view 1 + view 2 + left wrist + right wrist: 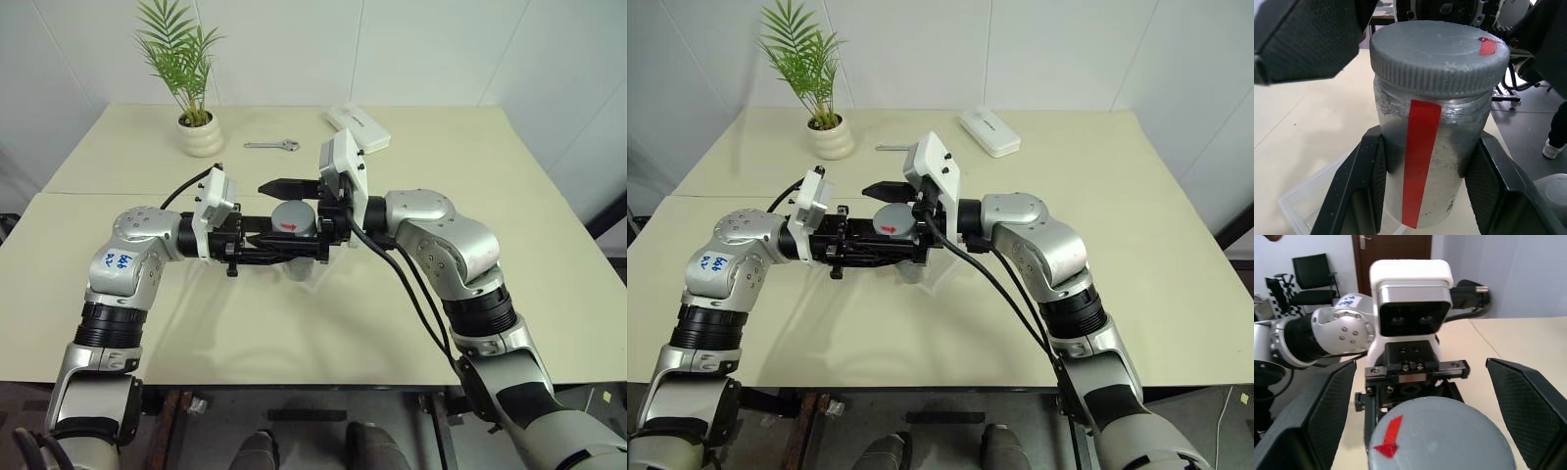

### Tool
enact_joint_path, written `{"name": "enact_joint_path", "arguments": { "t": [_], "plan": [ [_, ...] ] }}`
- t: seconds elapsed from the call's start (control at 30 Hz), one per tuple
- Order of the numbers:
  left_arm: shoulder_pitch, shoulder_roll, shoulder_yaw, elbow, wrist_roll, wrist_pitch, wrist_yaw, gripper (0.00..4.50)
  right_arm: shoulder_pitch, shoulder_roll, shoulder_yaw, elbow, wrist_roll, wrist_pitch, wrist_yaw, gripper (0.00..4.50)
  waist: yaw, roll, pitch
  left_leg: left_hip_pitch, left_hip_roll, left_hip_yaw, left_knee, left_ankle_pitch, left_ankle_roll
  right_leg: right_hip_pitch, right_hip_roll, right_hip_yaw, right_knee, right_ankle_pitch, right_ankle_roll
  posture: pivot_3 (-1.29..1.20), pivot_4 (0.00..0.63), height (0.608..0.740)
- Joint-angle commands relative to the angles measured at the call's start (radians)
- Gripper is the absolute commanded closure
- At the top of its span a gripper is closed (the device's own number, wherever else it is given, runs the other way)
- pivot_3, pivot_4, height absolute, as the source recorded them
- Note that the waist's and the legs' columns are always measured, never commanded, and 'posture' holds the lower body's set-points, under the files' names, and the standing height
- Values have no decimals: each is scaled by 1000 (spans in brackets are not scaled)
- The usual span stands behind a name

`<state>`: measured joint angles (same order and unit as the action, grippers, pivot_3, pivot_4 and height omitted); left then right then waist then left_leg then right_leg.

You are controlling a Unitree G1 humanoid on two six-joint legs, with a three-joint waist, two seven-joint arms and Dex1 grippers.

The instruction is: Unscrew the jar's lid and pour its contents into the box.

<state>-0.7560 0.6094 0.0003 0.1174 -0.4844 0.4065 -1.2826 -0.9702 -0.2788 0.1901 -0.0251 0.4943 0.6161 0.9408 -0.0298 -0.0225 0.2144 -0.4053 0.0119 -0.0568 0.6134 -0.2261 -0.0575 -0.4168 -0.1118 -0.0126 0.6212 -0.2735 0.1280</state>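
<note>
The left gripper [1425, 196] has its fingers clamped on the body of the jar [1422, 161], holding it upright in the air above the middle of the table [509, 245], over the box [1312, 200]. The lid [1437, 435] is still screwed on. The right gripper [291, 210] has its fingers spread wide on either side of the lid, not touching it. If they close off-centre, one finger could push the jar sideways in the left grip. If the hold is too light for a stiff thread, the jar may spin with the lid. A tilt as the lid comes free could spill the contents beside the box.
</note>
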Motion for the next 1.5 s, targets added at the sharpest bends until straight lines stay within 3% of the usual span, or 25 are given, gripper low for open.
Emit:
{"name": "enact_joint_path", "arguments": {
  "t": [0.03,0.33,0.93,1.2,1.5],
  "plan": [
    [10,7,22,-43,-23,1,4,2643,-24,6,-30,9,-2,-41,3,28,0,0,0,0,0,0,0,0,0,0,0,0,0,0,0,0,150,740],
    [19,7,24,-51,-27,-3,13,2643,-24,-35,-58,66,-15,-93,28,28,1,0,0,0,0,0,0,0,0,0,0,0,0,0,0,0,150,740],
    [26,24,45,-36,-24,-19,7,2643,71,-294,-202,100,54,-92,170,28,3,0,0,0,0,1,0,0,0,0,0,1,-1,0,0,0,150,740],
    [26,26,45,-35,-21,-19,10,2643,31,-219,-197,7,157,16,148,28,-1,0,0,1,1,3,0,0,0,-1,1,2,0,0,0,0,150,740],
    [14,14,34,-27,-18,-22,12,2643,-19,-77,-74,-62,105,46,54,28,3,0,0,0,1,3,0,-1,0,-1,1,2,-1,0,0,0,150,740]
  ]
}}
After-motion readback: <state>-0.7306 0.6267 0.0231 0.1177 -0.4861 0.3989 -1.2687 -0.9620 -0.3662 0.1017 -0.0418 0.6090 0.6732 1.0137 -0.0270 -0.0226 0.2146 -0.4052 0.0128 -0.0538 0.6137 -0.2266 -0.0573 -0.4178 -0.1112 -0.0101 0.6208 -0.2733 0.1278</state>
